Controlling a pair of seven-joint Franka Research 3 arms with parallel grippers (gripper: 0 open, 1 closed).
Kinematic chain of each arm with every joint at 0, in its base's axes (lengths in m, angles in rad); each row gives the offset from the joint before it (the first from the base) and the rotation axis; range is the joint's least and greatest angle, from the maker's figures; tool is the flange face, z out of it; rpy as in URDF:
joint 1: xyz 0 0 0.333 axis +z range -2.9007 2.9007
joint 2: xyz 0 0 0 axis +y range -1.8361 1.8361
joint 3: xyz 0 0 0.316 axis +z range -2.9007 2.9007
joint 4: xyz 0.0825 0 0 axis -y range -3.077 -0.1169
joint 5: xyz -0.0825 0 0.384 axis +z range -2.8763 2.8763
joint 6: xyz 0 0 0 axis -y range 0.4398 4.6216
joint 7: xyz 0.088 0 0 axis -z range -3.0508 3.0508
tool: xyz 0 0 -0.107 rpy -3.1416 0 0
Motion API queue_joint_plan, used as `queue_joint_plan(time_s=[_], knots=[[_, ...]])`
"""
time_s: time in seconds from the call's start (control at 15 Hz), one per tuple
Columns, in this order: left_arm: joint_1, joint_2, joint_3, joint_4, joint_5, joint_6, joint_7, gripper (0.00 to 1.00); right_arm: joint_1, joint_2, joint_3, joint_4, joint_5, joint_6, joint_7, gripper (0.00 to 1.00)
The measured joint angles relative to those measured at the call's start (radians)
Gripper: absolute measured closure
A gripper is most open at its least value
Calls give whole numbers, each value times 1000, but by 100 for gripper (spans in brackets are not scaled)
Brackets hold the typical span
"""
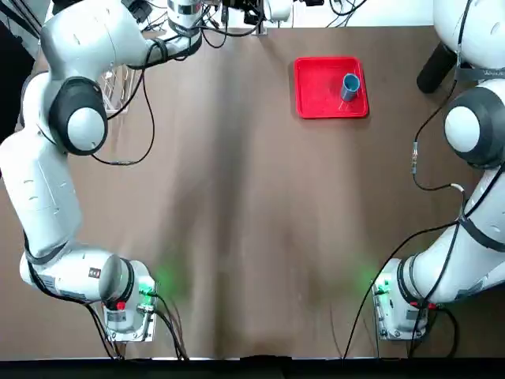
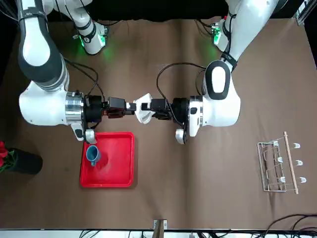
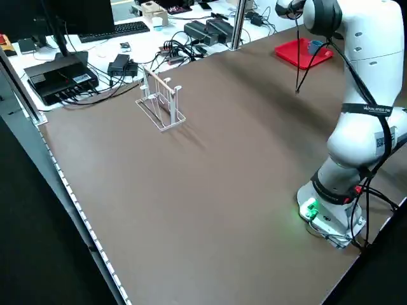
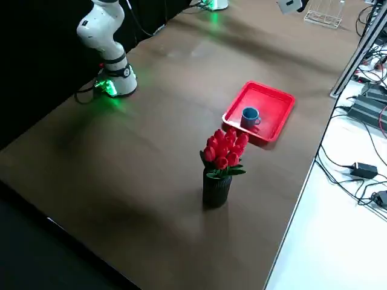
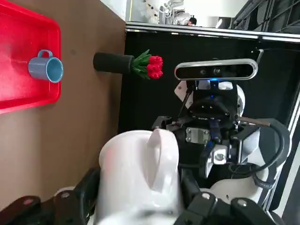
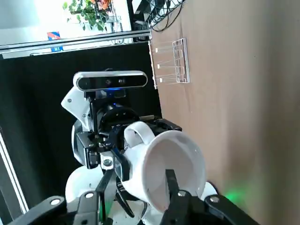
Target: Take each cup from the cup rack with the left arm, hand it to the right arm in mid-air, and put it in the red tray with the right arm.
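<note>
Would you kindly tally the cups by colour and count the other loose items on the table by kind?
Blue cups: 1, the blue cup in the red tray.
White cups: 1, the white cup in mid-air between the left gripper and the right gripper.
Red trays: 1.
Cup racks: 1, the cup rack.
Flower vases: 1, the vase.
Total: 5.

A robotics lab: two white robot arms (image 2: 218, 99) bolted to a brown bench (image 1: 237, 237), green-lit bases, a side desk (image 3: 95, 51) crowded with a keyboard (image 3: 114, 28), black electronics boxes (image 3: 60, 76) and tangled cables (image 3: 184, 47).
</note>
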Motion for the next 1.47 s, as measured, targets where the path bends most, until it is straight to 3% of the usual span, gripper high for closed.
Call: queue_joint_plan(time_s=[0.07, 0.2, 0.4, 0.53, 0.93, 1.13, 1.47], knots=[[0, 2, 0, 2, 0, 0, -7, 24, 2, 2, 0, 0, 3, 0, 0, 49], [0, 5, 0, 5, 0, 0, -17, 24, 4, 4, 0, 0, 6, 0, 0, 64], [1, 7, 0, 10, 0, 0, -27, 24, 9, 5, 0, 0, 7, 0, 1, 69], [3, 7, 0, 12, -1, -2, -28, 24, 12, 7, -1, 0, 10, 1, 8, 78], [2, 12, 1, 12, -7, -2, -37, 22, 13, 12, 0, 2, 26, 2, 54, 87], [4, 12, 1, 17, -7, -1, -36, 1, 15, 14, 0, 2, 26, 2, 64, 89], [31, 7, 12, 29, 45, -1, -33, 0, 14, 23, -10, 1, 13, 3, 64, 90]])
